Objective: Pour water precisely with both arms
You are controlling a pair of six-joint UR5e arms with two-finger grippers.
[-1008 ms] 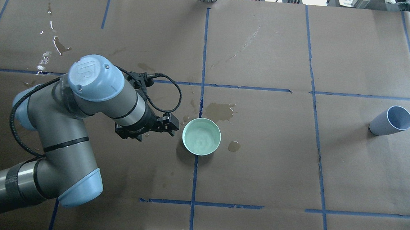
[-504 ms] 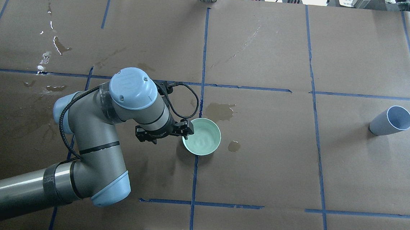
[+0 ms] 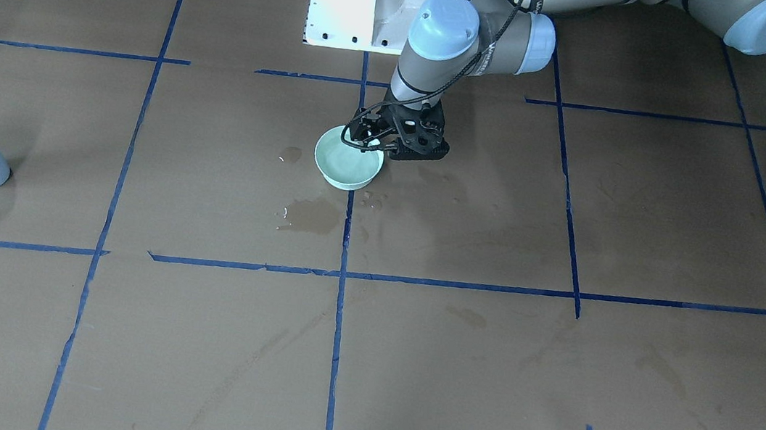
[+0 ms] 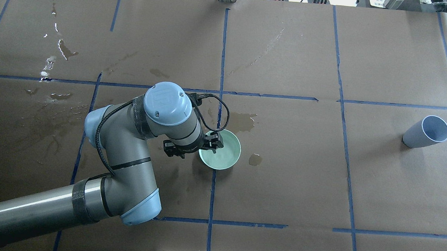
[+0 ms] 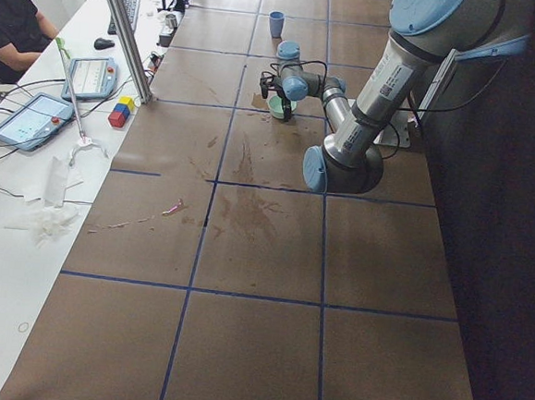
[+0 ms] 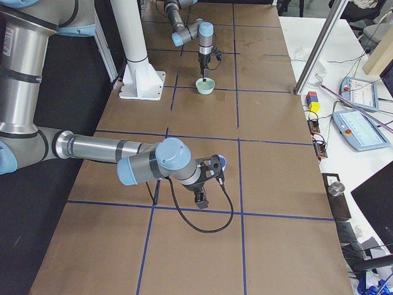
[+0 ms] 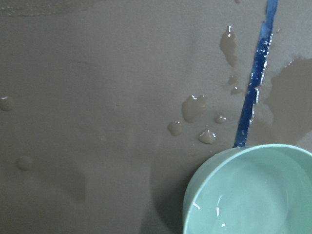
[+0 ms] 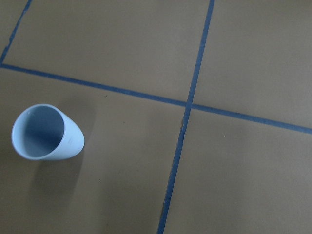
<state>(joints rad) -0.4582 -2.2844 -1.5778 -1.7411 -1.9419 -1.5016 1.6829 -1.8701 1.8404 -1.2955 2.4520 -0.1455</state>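
At the robot's edge of the tabletop point(image 4: 282, 184) stands the white pedestal point(image 3: 369, 1). From its left side the left arm point(image 4: 125, 173) reaches out over the brown paper, its wrist turned straight down. The left gripper point(image 4: 211, 142) hangs over the rim of the mint-green bowl point(image 4: 232, 163), on the side towards that arm. Its black fingers look wide open and hold nothing. The overhead view does not show whether they touch the rim. The wrist camera on this arm shows only the bowl's edge and wet paper, no fingers.

The bowl sits on a blue tape line point(image 4: 213, 187) near the middle of the tabletop. The water point(image 7: 253, 195) lies inside it, clear, with small bright glints on its surface. Droplets point(image 7: 195, 107) bead on the paper just beside the bowl. Just past the bowl is a dark puddle stain point(image 4: 241, 121), and a smaller one point(image 4: 255, 159) lies on the bowl's right.

Well apart, at the robot's right end, a pale blue cup point(image 4: 425, 132) stands alone. The right arm point(image 6: 98, 149) stretches above the paper there, with the right gripper point(image 6: 206, 184) near the cup. Only the side view shows this gripper, and its fingers are wide apart.

Beyond the far edge lie coloured blocks point(image 5: 120, 112) and tablets point(image 5: 31, 118).
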